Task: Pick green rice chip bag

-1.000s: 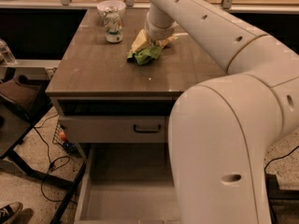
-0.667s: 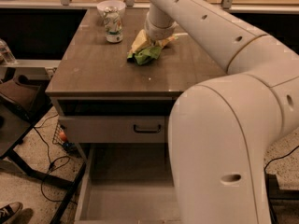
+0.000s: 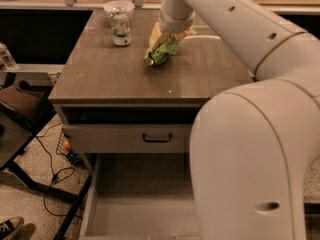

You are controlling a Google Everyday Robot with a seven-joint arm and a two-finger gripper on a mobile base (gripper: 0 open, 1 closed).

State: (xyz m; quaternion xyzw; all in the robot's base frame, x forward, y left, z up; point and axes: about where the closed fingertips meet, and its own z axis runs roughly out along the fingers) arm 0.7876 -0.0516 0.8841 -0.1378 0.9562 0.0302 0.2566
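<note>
Bag is held crumpled over the table, near the can and to its right in view. Directly over the bag, touching it, sits the gripper; it grips the bag.

Dim warm light; soft glare on tabletop beneath the shadowed hand.

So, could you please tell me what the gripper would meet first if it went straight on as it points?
The table top, most likely: the gripper points down with the chip bag already in its grip and only the table beneath.
</note>
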